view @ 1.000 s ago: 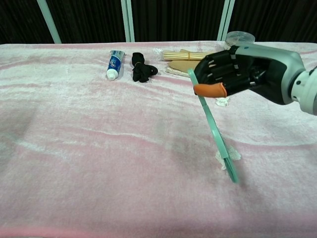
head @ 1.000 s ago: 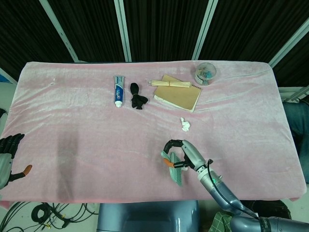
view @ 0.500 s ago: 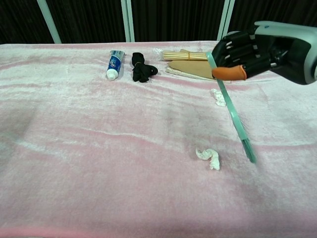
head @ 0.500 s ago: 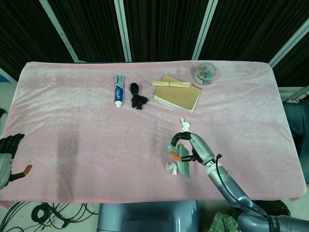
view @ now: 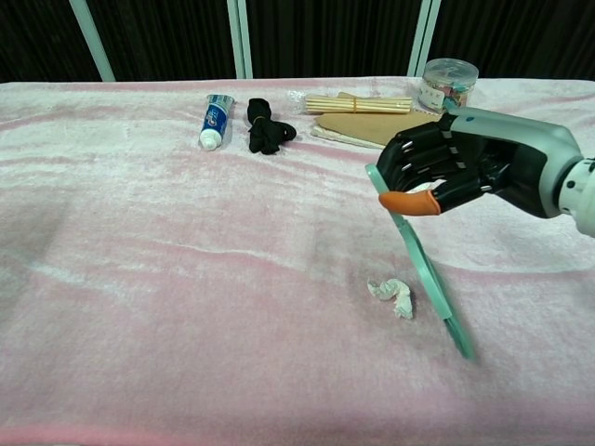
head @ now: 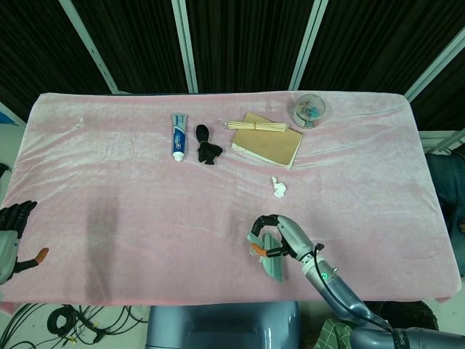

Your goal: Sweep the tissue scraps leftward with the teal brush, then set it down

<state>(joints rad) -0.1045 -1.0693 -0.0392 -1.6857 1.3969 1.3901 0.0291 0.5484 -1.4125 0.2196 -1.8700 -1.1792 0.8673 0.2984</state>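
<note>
The right hand (view: pixel 437 172) grips the brush (view: pixel 423 271) by its handle, fingers curled around it and the orange-tipped thumb pressed across the front. The brush slants down from the hand toward the near right, its lower end at or just above the pink cloth (view: pixel 186 279); contact cannot be told from either view. In the head view the right hand (head: pixel 275 238) sits near the near edge of the table, right of centre, with the brush (head: pixel 272 259) under it.

One tissue scrap (view: pixel 392 295) lies on the cloth just left of the brush's lower part, close to it but seemingly not touching. In the head view this scrap is hidden by the hand. A second scrap (head: pixel 277 188) lies farther back, between the hand and the notebook (head: pixel 267 139); in the chest view the hand covers it.

The left hand (head: pixel 14 234) is at the far left edge of the head view, over the table's near left corner, dark fingers apart and holding nothing.

Along the far side, from left to right: a toothpaste tube (head: pixel 177 136), a black crumpled item (head: pixel 207 145), a bundle of sticks (head: pixel 256 126) lying across the notebook's far edge, and a clear jar (head: pixel 309 110) with small coloured bits inside.
</note>
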